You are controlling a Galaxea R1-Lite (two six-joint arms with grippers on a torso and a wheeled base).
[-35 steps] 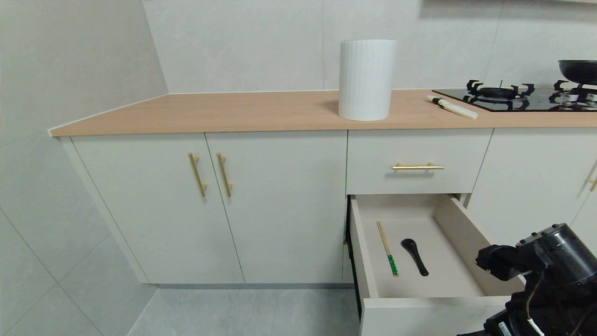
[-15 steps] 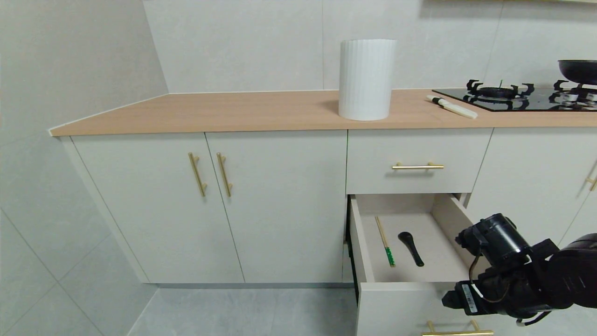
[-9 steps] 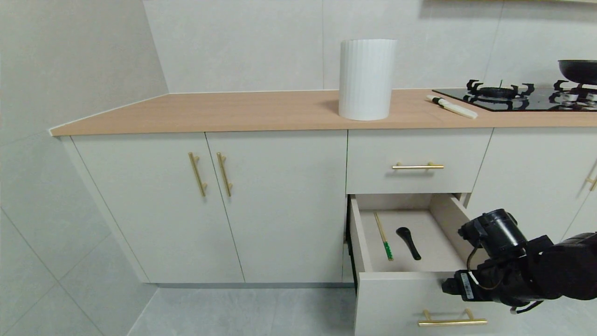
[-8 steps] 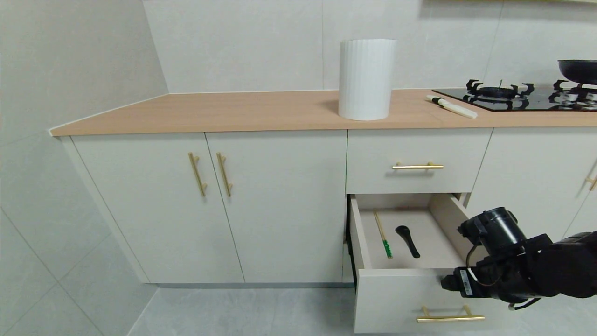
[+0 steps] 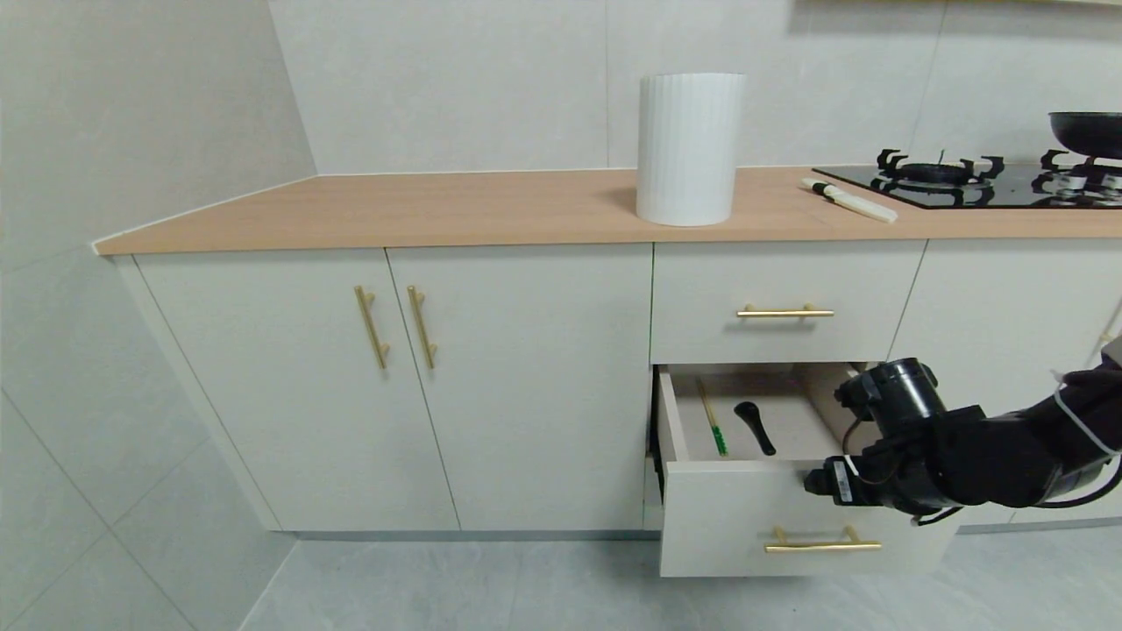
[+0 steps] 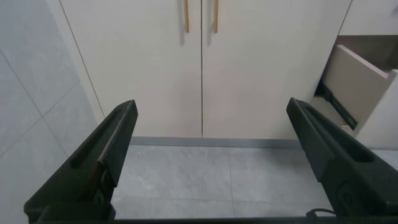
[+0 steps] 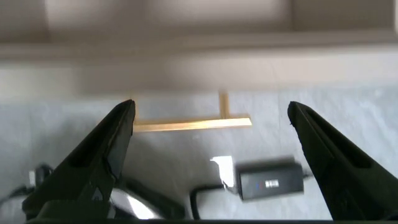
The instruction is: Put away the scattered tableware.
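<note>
Lower drawer (image 5: 727,513) stands partly open under the closed upper drawer (image 5: 784,302). Inside it, chopsticks (image 5: 710,418) with green ends lie along the left side, black spoon (image 5: 754,427) just beside them to the right, not touching. Right gripper (image 7: 209,115) sits at the drawer front, right half, just above the gold handle (image 5: 822,545). Its fingers are spread wide with nothing between them, and the handle is seen past the gap in its wrist view; whether it touches the front cannot be told. Left gripper (image 6: 209,107) is low, fingers also wide apart and empty, facing the cupboard doors (image 6: 199,62) and grey floor (image 6: 205,174), with the open drawer's side off at the edge. On the countertop (image 5: 438,210): white ribbed canister (image 5: 690,149) upright above the drawers, cream utensil (image 5: 848,202) lying flat to its right, near the gas hob (image 5: 964,186) with a dark pan (image 5: 1087,131) on the far burner
</note>
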